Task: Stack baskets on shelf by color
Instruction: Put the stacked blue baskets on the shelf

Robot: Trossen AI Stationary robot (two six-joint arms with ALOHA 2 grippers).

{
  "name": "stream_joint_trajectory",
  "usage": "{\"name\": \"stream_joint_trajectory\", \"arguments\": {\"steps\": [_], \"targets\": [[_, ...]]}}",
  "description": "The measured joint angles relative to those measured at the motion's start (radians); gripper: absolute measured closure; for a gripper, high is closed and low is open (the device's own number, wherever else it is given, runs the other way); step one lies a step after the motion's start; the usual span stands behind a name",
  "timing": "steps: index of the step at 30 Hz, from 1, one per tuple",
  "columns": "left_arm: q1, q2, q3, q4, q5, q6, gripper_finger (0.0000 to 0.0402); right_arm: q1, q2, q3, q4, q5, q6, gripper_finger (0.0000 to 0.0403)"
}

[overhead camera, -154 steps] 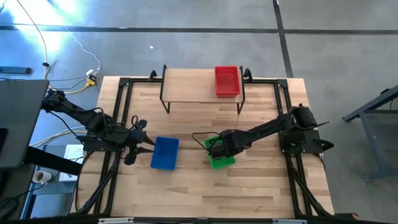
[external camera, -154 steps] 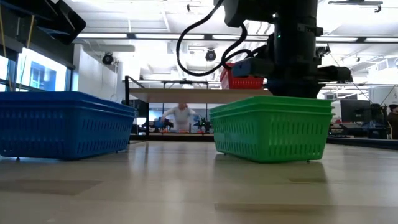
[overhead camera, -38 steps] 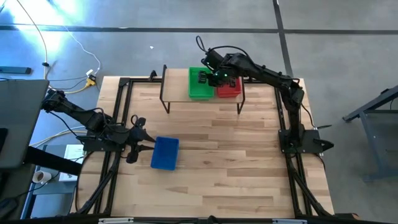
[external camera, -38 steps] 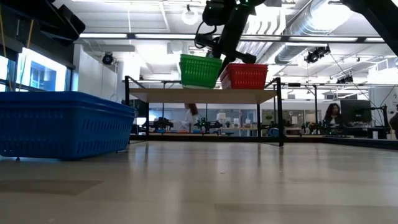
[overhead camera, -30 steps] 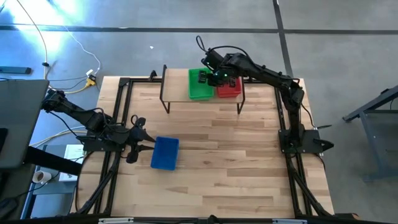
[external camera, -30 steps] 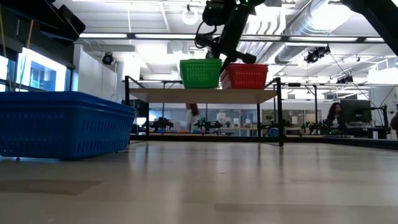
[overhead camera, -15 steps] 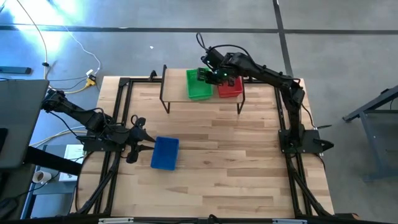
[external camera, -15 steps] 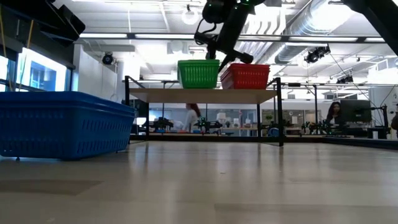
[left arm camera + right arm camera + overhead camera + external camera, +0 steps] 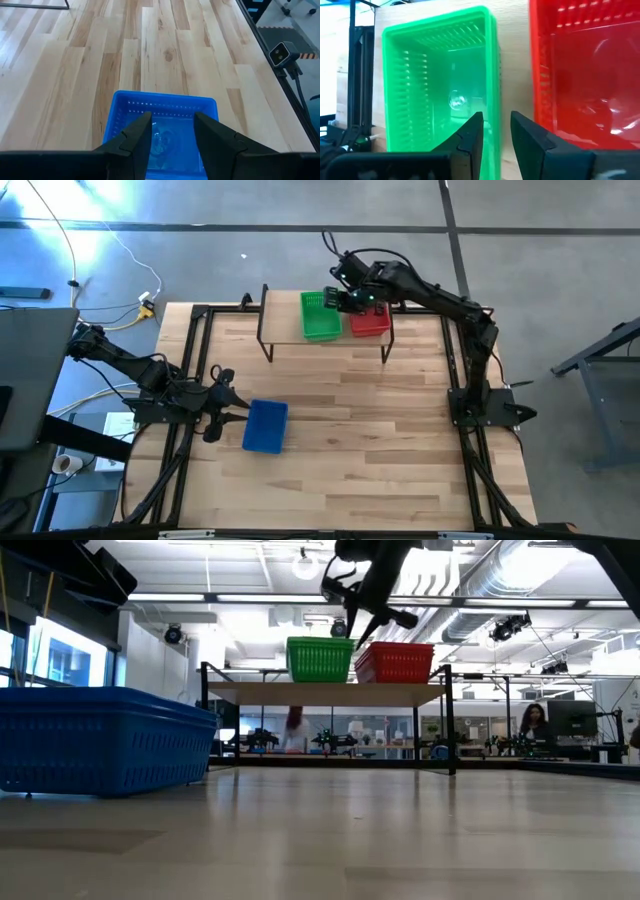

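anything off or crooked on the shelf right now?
Nothing stands out. The green basket and red basket sit upright and side by side on the shelf, squared to it. The right tool is open above the gap between them. The blue basket is on the table by the left tool.

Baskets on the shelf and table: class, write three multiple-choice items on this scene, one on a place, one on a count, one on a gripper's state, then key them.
1. Where is the blue basket?
A on the shelf
B on the table by the left gripper
C inside the red basket

2. How many baskets stand on the shelf?
A one
B two
C three

3. The right gripper is
A open above the green basket's rim
B shut on the red basket
C out of view

Key: 1 B, it lies before the left gripper. 2 B, green basket and red basket. 3 A, its fingers stand apart.
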Motion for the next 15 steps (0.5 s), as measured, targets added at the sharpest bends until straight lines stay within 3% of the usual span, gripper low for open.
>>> {"name": "stream_joint_trajectory", "arguments": {"steps": [8,15], "targets": [[0.0,0.0,0.0,0.0,-0.003,-0.004,0.0266,0.032,-0.078,0.0,-0.02,0.054,-0.122,0.0319],[0.0,0.0,0.0,0.0,-0.004,-0.072,0.0266,0.131,-0.119,0.0,-0.097,0.109,-0.293,0.0319]]}}
